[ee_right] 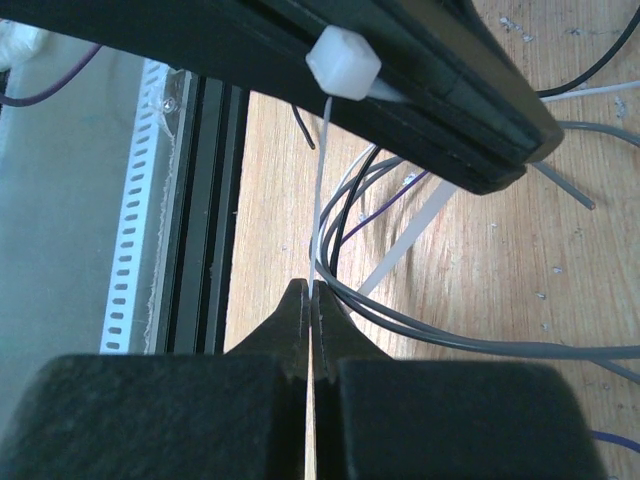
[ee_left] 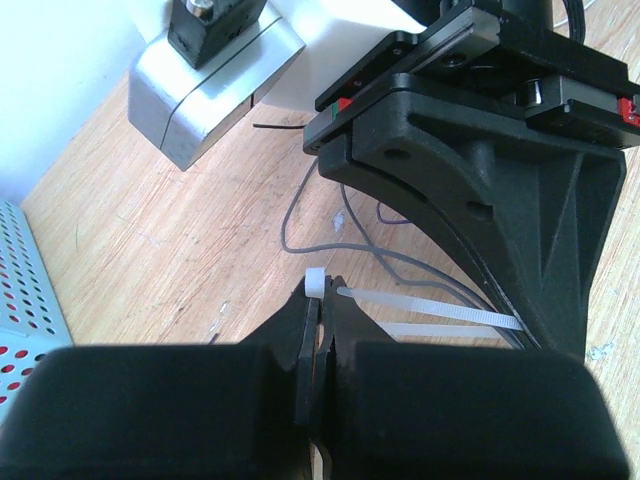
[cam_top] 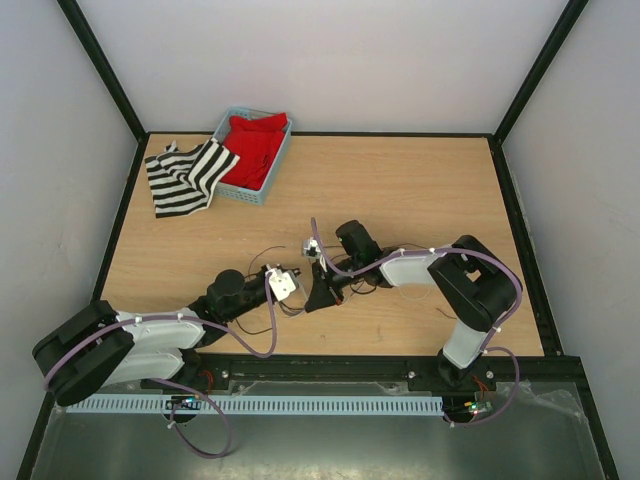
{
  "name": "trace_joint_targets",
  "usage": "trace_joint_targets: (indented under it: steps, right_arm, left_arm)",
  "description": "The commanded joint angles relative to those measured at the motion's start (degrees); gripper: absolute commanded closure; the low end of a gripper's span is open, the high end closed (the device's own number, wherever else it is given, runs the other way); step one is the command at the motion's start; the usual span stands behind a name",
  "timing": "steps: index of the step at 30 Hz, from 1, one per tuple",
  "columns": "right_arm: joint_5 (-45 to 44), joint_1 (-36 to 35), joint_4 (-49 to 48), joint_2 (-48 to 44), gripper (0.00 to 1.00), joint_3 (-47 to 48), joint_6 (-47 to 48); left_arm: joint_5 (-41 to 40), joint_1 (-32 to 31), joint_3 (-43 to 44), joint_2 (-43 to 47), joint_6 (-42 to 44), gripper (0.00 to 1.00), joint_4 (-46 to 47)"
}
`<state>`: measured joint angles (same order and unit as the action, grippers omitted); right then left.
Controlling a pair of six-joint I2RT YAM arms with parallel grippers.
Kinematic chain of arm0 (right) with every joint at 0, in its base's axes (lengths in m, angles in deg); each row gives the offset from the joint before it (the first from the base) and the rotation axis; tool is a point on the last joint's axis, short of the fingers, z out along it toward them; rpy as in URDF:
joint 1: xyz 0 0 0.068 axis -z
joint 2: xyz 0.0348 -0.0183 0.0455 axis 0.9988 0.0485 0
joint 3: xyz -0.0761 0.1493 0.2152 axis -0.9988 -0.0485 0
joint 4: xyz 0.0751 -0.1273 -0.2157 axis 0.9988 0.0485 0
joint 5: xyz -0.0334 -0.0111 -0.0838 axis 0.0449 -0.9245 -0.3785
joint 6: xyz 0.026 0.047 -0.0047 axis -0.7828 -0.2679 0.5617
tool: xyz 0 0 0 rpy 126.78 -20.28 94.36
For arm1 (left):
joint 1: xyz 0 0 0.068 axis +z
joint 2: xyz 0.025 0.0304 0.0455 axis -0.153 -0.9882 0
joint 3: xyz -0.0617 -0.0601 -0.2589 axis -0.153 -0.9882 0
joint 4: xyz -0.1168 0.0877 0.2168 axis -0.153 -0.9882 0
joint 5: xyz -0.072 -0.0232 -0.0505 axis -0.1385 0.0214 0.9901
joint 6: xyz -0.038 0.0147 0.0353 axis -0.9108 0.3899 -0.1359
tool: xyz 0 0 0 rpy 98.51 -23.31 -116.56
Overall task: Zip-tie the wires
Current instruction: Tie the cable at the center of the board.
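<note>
Cinching: the tie was threaded and looped round the wires, by my reading; tightening was the step in hand.
Left gripper: the left gripper [ee_left: 318,300] was clenched on the head [ee_left: 315,282] of the zip tie [ee_left: 430,312], pinched at its fingertips.
Right gripper: the right gripper [ee_right: 311,300] was clenched on the tie's thin tail [ee_right: 320,190], which ran straight up to the head in the right wrist view.
Tie strap: a pale band ran rightward from the head, passing beside the wires toward the right arm's black frame.
Wires: the wires [ee_right: 420,310], grey and black with a violet strand, lay on the table [cam_top: 420,190] mid-table between the two grippers, curving through the loop just beside the right fingertips.
Elsewhere: a blue basket [cam_top: 262,190] with red cloth [cam_top: 252,145] and a striped cloth [cam_top: 185,178] sat far left, well apart.
Next move: likely a steady pull of the tail away from the head, the left holding firm, until the loop closes snug.
Risk: the thin tail could slip.
</note>
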<state>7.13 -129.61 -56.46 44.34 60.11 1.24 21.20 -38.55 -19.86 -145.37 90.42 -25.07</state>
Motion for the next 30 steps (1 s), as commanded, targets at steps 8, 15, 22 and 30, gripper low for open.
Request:
trace_joint_targets:
  steps: [8, 15, 22, 30]
  right_arm:
    - [0.8, -0.1, 3.0, -2.0, 1.00, 0.0, 1.0]
    - [1.0, -0.1, 3.0, -1.7, 1.00, 0.2, 0.9]
    - [1.0, 0.0, 3.1, -1.7, 1.00, 0.5, 1.0]
    - [1.1, 0.5, 3.9, -1.8, 1.00, 1.0, 1.6]
  left_arm:
    - [-3.6, 0.1, -0.5, 1.5, 0.2, 1.00, 4.9]
    - [-2.6, 0.2, -0.5, 1.7, 0.3, 1.00, 4.9]
    - [-1.4, 0.1, -0.5, 1.1, 0.8, 1.00, 4.8]
    - [-1.4, 0.1, -0.5, 0.6, 1.3, 1.00, 4.8]
